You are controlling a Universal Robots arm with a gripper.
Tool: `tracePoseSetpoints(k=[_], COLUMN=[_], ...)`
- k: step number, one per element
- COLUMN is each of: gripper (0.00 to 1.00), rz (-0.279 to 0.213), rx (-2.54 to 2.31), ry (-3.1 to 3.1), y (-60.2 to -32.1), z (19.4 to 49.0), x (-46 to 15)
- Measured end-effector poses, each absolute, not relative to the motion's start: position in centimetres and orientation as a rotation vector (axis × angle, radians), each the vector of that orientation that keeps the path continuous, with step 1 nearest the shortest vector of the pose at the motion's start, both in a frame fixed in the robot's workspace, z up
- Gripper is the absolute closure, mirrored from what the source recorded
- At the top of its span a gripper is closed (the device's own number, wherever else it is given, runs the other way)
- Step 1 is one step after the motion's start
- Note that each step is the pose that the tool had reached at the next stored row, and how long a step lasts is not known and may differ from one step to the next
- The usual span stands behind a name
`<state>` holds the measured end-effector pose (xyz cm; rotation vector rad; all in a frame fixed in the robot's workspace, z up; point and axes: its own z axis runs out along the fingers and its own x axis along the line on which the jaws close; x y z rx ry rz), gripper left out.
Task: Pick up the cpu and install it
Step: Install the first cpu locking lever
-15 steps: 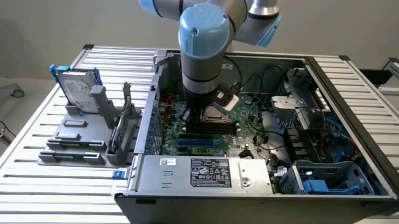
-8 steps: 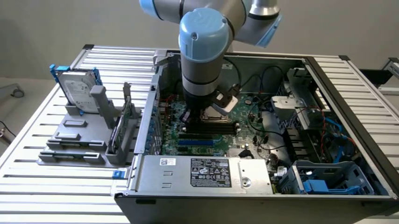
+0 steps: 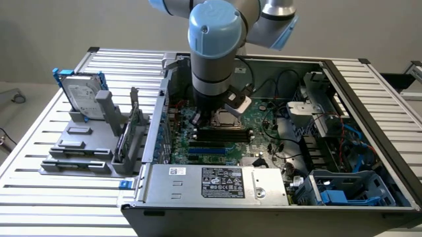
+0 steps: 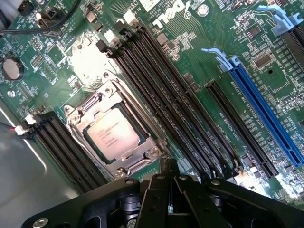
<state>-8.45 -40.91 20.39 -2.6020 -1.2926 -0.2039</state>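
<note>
I see my claw with its fingers pressed together and nothing between them, hanging just above the motherboard. Just beside it, the cpu lies flat inside the metal-framed socket, between two banks of black memory slots. Outward, the open computer case sits on a slatted table, a hard drive standing in a grey holder beside it.

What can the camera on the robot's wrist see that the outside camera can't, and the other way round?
Wrist view alone: the print on the cpu, lying inside its metal socket frame, and the blue slot up close. Exterior view alone: the whole computer case, the hard drive standing in a grey rack, and the arm. Both: the green motherboard with its black memory slots.
</note>
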Motion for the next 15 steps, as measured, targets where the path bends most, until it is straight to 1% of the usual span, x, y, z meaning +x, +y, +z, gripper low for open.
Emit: tracePoseSetpoints(k=[6, 15], gripper=[0.89, 0.89], rz=[-0.203, -0.200], rx=[-2.601, -2.592], ry=[-1.293, -1.311], y=[-40.7, -40.7], z=[20.7, 19.6], x=[-8.6, -8.8])
